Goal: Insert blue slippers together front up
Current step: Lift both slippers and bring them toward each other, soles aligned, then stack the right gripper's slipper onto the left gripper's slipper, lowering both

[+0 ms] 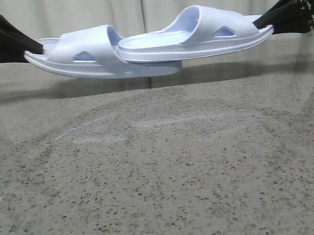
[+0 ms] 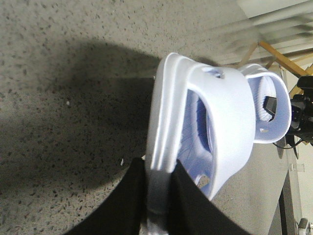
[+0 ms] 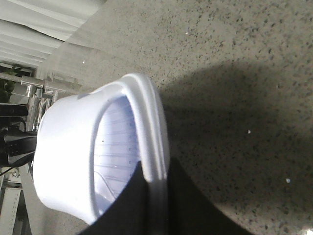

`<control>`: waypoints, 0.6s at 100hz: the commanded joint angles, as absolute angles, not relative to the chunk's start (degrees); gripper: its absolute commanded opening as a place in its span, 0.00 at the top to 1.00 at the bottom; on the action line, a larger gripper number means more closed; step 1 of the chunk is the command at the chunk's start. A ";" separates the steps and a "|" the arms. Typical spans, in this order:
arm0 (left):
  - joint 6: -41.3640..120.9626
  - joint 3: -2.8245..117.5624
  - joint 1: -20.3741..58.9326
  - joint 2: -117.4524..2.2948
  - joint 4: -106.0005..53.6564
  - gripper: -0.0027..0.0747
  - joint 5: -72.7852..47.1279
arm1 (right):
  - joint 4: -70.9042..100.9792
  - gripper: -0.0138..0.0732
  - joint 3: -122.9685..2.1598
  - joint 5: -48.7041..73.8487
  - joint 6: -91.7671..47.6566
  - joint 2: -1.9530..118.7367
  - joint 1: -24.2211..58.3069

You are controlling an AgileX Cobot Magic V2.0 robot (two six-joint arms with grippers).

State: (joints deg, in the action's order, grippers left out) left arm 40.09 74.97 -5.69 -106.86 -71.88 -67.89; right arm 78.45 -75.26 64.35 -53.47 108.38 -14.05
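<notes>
Two pale blue slippers hang level above the speckled grey table (image 1: 161, 171). My left gripper (image 1: 38, 48) is shut on the end of the left slipper (image 1: 95, 59). My right gripper (image 1: 263, 24) is shut on the end of the right slipper (image 1: 205, 35). The free end of the left slipper lies over the free end of the right one, just past the right strap. In the left wrist view my gripper (image 2: 159, 183) pinches the sole edge of its slipper (image 2: 195, 127), and the right slipper (image 2: 268, 105) shows beyond it. In the right wrist view my gripper (image 3: 155, 183) pinches its slipper (image 3: 88, 152) by the sole edge.
A pale curtain (image 1: 137, 7) hangs behind the table. The slippers cast a dark shadow on the far part of the table (image 1: 143, 83). Racks and dark equipment (image 2: 301, 110) stand beyond the table's side.
</notes>
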 commanded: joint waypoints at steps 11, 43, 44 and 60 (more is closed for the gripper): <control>37.55 76.57 -4.65 -103.38 -71.11 0.94 -72.71 | 81.70 0.96 -77.72 68.55 -54.32 106.10 -13.97; 37.43 76.57 -1.86 -103.38 -71.31 0.94 -72.71 | 79.12 0.96 -77.72 69.04 -53.62 106.70 -11.34; 37.43 76.57 -1.86 -103.38 -71.31 0.94 -72.71 | 79.12 0.96 -77.72 69.04 -53.62 106.78 -11.18; 37.43 76.57 -0.48 -103.38 -71.42 0.94 -72.71 | 79.22 0.96 -77.72 68.64 -52.82 109.45 -7.03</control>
State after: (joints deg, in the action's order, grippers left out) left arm 37.66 74.97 -1.83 -106.86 -66.26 -67.31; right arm 76.07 -76.08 64.99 -52.90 110.46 -9.48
